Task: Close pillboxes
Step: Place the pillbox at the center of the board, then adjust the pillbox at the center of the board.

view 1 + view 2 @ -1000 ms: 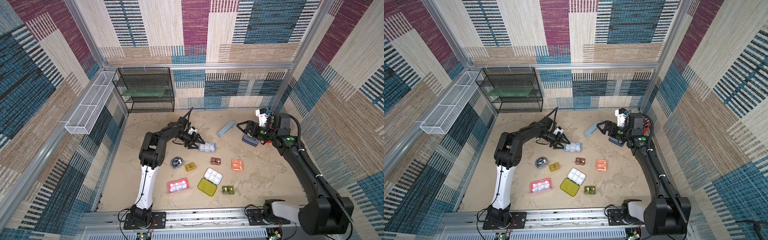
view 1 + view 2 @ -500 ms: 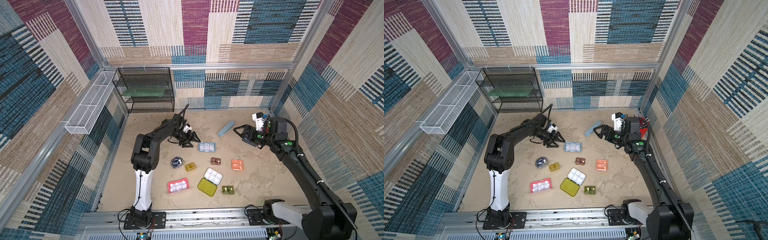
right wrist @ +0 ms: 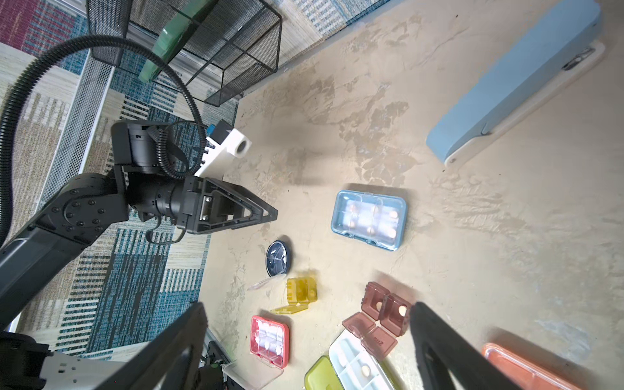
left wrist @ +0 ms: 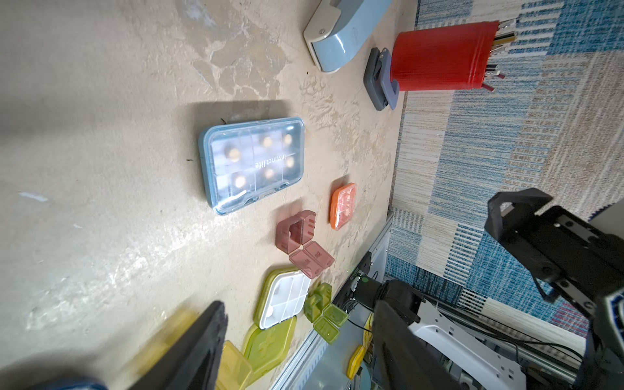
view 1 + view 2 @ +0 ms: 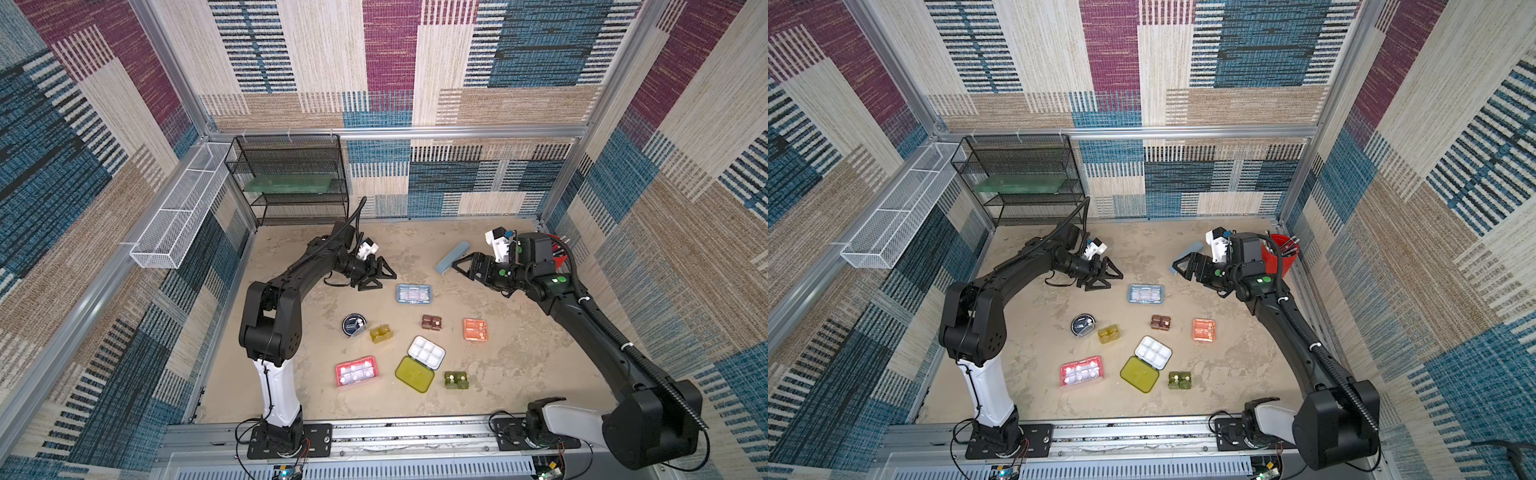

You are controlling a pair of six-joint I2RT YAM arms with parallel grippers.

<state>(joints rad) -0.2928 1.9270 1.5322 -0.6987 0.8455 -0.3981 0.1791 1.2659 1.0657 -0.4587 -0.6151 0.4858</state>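
Note:
Pillboxes lie scattered on the sandy floor. The light blue pillbox (image 5: 414,293) (image 4: 253,163) has its lid down. The pink (image 3: 269,340), amber (image 3: 301,290), brown (image 3: 385,305), dark green (image 4: 317,297) and yellow-green pillbox with white tray (image 5: 426,352) have their lids open. The round black pillbox (image 5: 354,324) and the orange one (image 5: 475,329) lie nearby. My left gripper (image 5: 385,281) (image 4: 299,314) hangs open and empty, back-left of the light blue box. My right gripper (image 5: 461,268) (image 3: 308,307) is wide open and empty, to that box's right.
A long pale-blue stapler (image 5: 452,257) lies at the back beside my right gripper. A grey-blue block (image 4: 380,79) and a red cup of pens (image 5: 1277,255) sit by the right wall. A black wire rack (image 5: 291,178) fills the back-left corner, with a white wire basket (image 5: 178,216) on the left wall.
My left gripper has drawn back from the light blue pillbox toward the back left, its jaws slightly wider. My right gripper has swung left, away from the right wall.

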